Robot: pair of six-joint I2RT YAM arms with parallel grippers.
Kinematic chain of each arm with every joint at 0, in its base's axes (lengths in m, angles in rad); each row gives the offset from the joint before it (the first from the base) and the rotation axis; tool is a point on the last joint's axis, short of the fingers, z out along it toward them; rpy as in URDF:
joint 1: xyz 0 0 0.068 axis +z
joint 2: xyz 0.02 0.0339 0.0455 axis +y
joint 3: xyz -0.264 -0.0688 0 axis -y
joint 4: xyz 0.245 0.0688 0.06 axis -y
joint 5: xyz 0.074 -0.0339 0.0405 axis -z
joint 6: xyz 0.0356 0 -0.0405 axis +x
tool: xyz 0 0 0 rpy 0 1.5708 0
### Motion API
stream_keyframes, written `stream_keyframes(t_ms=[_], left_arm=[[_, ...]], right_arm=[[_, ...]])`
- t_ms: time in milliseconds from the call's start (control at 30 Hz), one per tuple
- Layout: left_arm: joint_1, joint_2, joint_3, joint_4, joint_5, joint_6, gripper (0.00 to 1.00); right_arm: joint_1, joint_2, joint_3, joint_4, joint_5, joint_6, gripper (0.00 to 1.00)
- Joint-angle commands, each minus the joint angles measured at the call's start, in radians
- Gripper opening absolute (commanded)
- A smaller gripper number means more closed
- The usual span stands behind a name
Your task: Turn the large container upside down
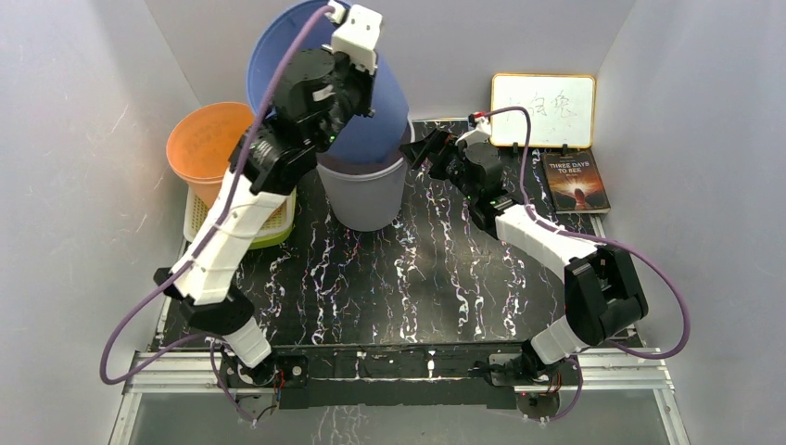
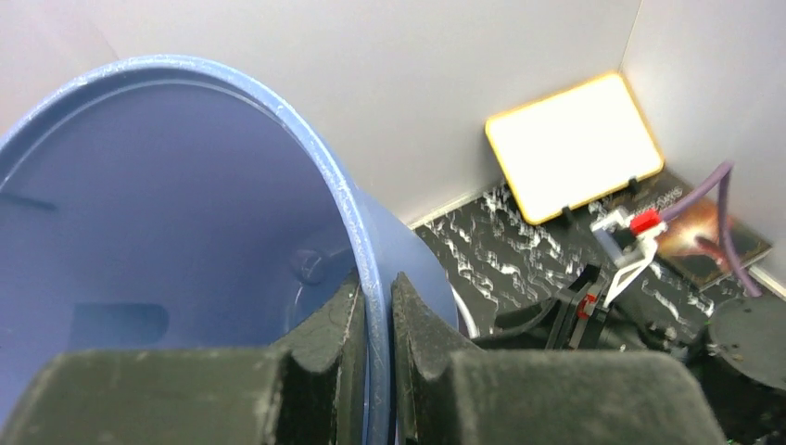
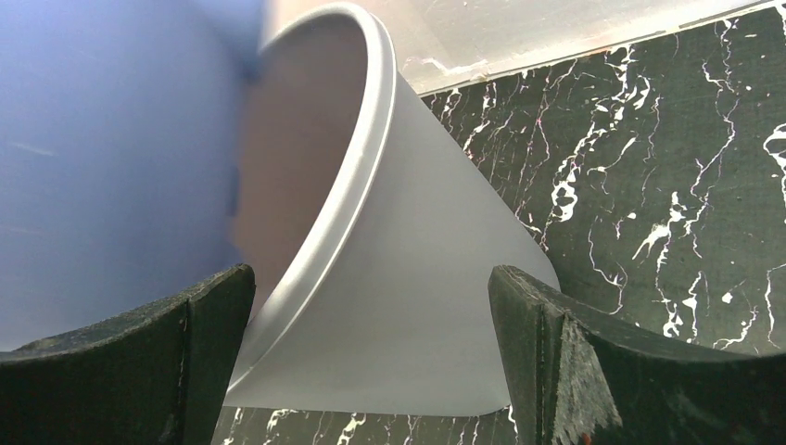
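The large blue container (image 1: pixel 382 116) is tilted on its side at the back of the table, its open mouth toward the back left. Its lower part rests in or on a smaller grey bucket (image 1: pixel 366 197). My left gripper (image 1: pixel 350 85) is shut on the blue container's rim; the left wrist view shows one finger inside and one outside the rim (image 2: pixel 375 315), with the blue interior (image 2: pixel 139 232) to the left. My right gripper (image 1: pixel 417 148) is open just right of the grey bucket. In the right wrist view (image 3: pixel 371 283) it frames the bucket's wall (image 3: pixel 417 278), with the blue container (image 3: pixel 93 139) at the left.
An orange basket (image 1: pixel 209 139) sits on a white and green crate (image 1: pixel 271 222) at the back left. A whiteboard (image 1: pixel 542 109) leans on the back wall, and a book (image 1: pixel 576 181) lies in front of it. Grey walls close in on both sides.
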Motion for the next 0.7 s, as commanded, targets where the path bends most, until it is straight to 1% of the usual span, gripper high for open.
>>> stream_keyframes(t_ms=[0, 100, 200, 267, 333, 400, 500, 667], left_arm=[[-0.01, -0.168, 0.042, 0.195, -0.069, 0.097, 0.0], [-0.01, -0.21, 0.021, 0.204, -0.083, 0.111, 0.0], [-0.01, -0.239, 0.016, 0.172, -0.09, 0.109, 0.0], [-0.01, -0.27, 0.008, 0.142, -0.073, 0.076, 0.0], [-0.01, -0.309, -0.033, 0.137, -0.033, 0.032, 0.0], [-0.01, -0.36, -0.053, 0.114, 0.027, -0.007, 0.0], [-0.01, -0.363, -0.017, 0.023, 0.113, -0.049, 0.0], [-0.01, -0.346, 0.041, -0.115, 0.35, -0.132, 0.0]], right_arm=[[0.006, 0.004, 0.012, -0.15, 0.013, -0.079, 0.96], [0.005, -0.003, 0.02, -0.156, 0.013, -0.081, 0.96], [0.005, -0.017, 0.027, -0.164, 0.021, -0.091, 0.96], [0.004, -0.031, 0.042, -0.184, 0.052, -0.111, 0.97], [-0.001, -0.05, 0.059, -0.197, 0.071, -0.132, 0.98], [-0.004, -0.069, 0.076, -0.197, 0.08, -0.149, 0.98], [-0.015, -0.094, 0.11, -0.206, 0.088, -0.17, 0.98], [-0.03, -0.115, 0.176, -0.226, 0.075, -0.19, 0.98]])
